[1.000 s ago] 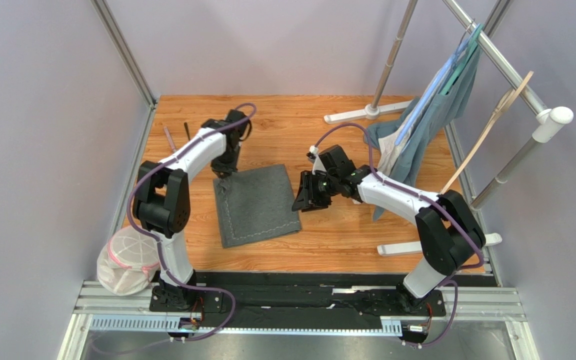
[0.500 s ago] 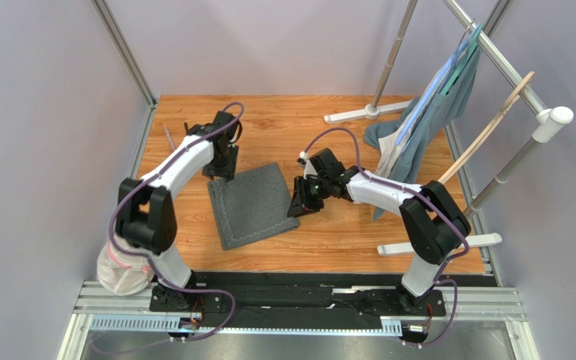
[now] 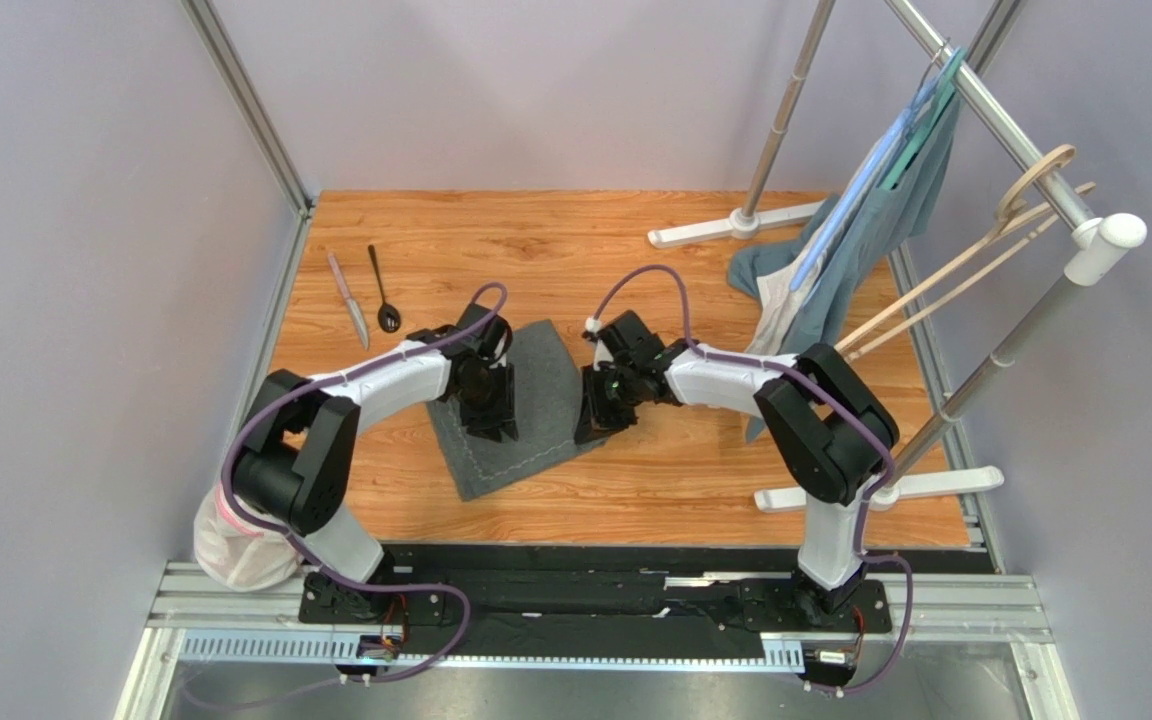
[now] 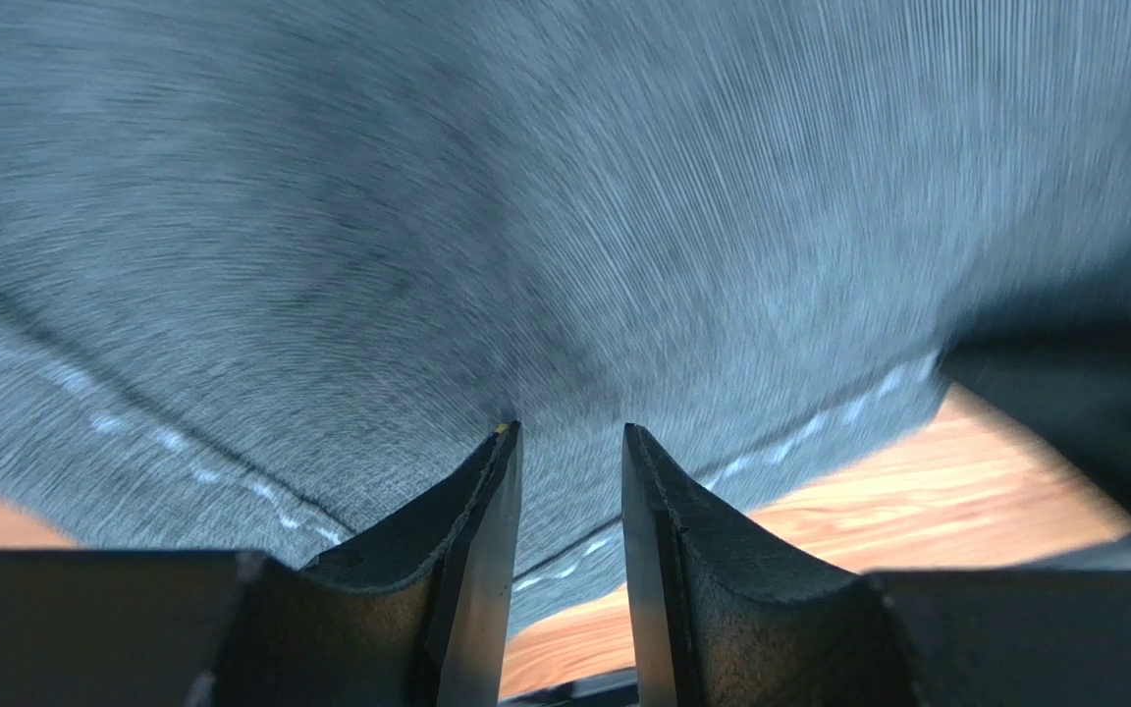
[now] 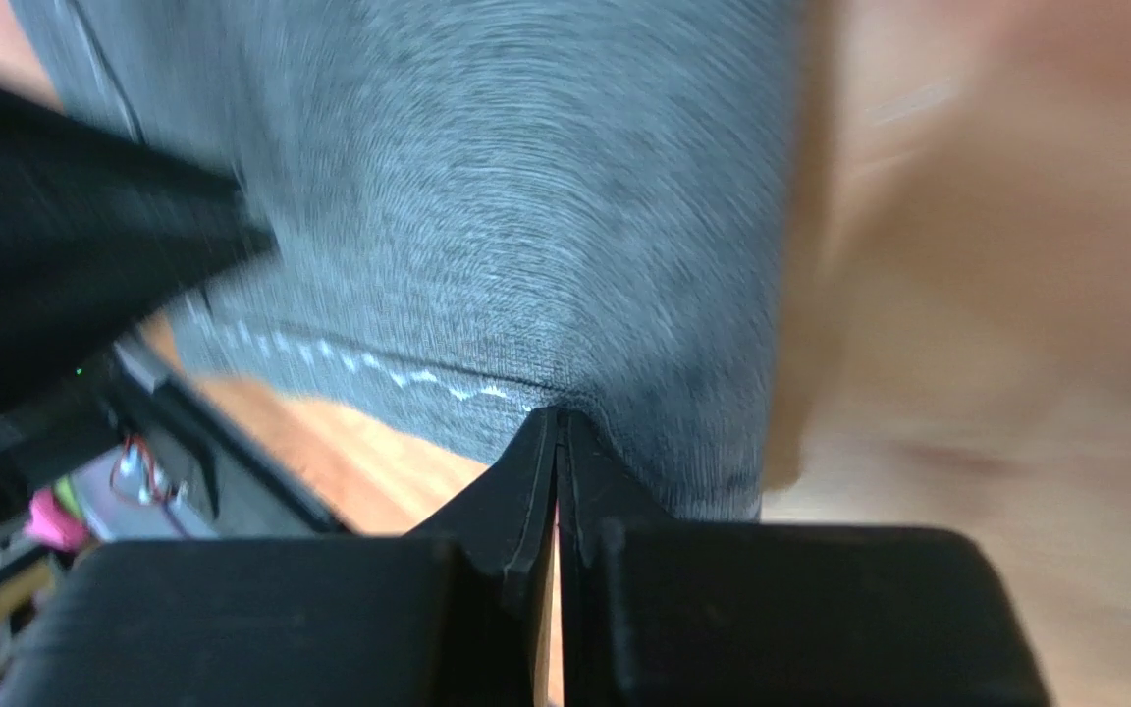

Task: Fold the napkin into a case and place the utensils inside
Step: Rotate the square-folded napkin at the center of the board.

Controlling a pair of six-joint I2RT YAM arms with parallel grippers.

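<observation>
Napkin (image 3: 537, 405): dark grey, lying mid-tabletop (image 3: 687, 465). Right jaws: clenching on its right edge. Left jaws: standing slightly parted over its left half, gripping nothing. Knife (image 3: 348, 299), spoon (image 3: 385, 293): lying side by side at far left, apart from napkin.

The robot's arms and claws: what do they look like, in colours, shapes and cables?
The left arm and the right arm have white tube-like links between bulky black joints. A thin purple cable loops along each. The left claw and the right claw are black, each with two wedge-shaped fingers of matte, grainy surface. I see no markings.
</observation>
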